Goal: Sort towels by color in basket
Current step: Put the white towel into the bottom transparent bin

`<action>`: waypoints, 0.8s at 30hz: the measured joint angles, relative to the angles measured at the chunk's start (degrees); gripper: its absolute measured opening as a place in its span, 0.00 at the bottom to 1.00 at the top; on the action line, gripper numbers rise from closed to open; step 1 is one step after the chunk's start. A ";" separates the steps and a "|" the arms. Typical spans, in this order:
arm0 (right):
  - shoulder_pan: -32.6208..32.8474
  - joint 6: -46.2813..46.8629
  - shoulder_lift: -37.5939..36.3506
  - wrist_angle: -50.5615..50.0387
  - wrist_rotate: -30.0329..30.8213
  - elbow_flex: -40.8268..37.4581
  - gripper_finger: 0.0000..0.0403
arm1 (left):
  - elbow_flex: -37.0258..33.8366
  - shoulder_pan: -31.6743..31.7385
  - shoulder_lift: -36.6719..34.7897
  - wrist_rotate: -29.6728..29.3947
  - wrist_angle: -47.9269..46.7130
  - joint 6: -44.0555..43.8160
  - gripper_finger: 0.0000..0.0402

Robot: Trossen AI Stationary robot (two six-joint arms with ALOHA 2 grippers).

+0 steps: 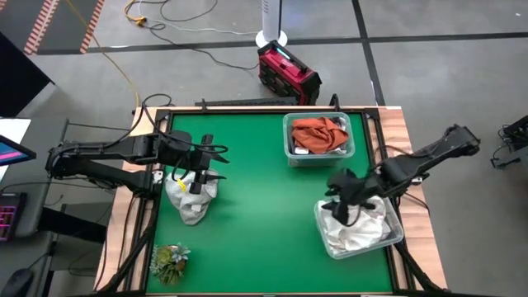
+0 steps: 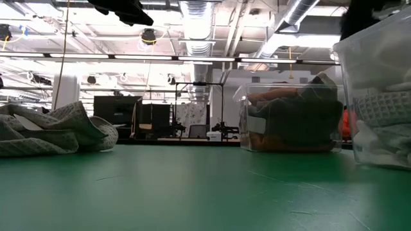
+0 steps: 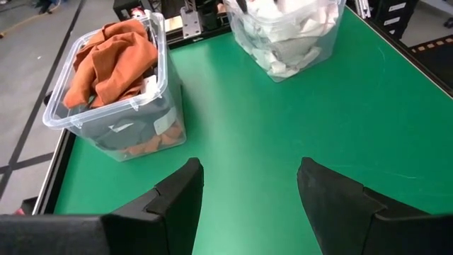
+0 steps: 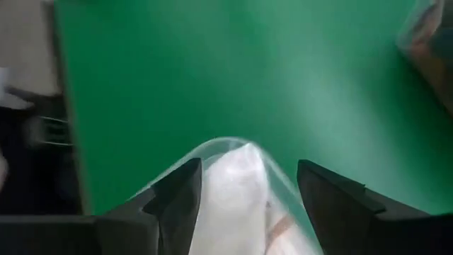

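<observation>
**Towels divided between two clear bins and one loose heap**

The green table (image 1: 264,198) is seen from above, with towels gathered in three places. At the right front, a clear plastic bin (image 1: 360,228) is filled with white and pale grey towels (image 1: 355,235), crumpled and piled up to the rim; a waffle weave is made out on them in the low view (image 2: 385,109). At the back, right of centre, a second clear bin (image 1: 318,139) is filled with a rust-orange towel (image 1: 320,132) lying rumpled on top, and darker grey cloth (image 3: 120,134) is seen through its wall beneath. On the left side, a loose heap of pale grey and white towels (image 1: 191,198) lies directly on the mat, folded over itself, with a textured weave shown in the low view (image 2: 54,131).

The left gripper (image 1: 198,177) is held over that heap, its fingers (image 3: 177,195) spread apart with nothing between them. The right gripper (image 1: 338,210) is placed at the back edge of the white-towel bin, its fingers (image 4: 177,191) likewise parted and empty above the cloth.

A small green leafy tuft (image 1: 169,262) lies near the left front corner.
</observation>
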 joint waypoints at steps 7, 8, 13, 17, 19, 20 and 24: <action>2.13 -1.96 5.63 -1.72 -3.57 0.21 0.64 | 0.00 0.00 0.00 -0.02 -0.21 0.40 0.55; 2.47 -1.96 5.67 -2.50 -3.43 0.15 0.64 | 0.00 0.00 0.00 -0.04 -0.08 0.55 0.55; 2.54 -3.08 4.37 -3.41 1.87 0.00 0.64 | 0.00 0.00 0.00 -1.09 0.28 0.85 0.55; 2.34 -10.54 5.72 -4.83 2.53 0.00 0.64 | 0.00 0.00 0.02 -1.88 0.17 0.88 0.55; 2.34 -12.86 7.19 -6.22 2.33 0.00 0.64 | 0.00 0.00 0.02 -1.99 0.16 0.87 0.55; 2.24 -13.06 8.16 -6.87 2.27 0.00 0.64 | 0.00 0.00 0.00 -2.01 0.12 0.87 0.55; 2.16 -14.79 13.49 -10.14 1.31 0.00 0.64 | 0.00 0.00 0.00 -2.01 0.01 0.89 0.55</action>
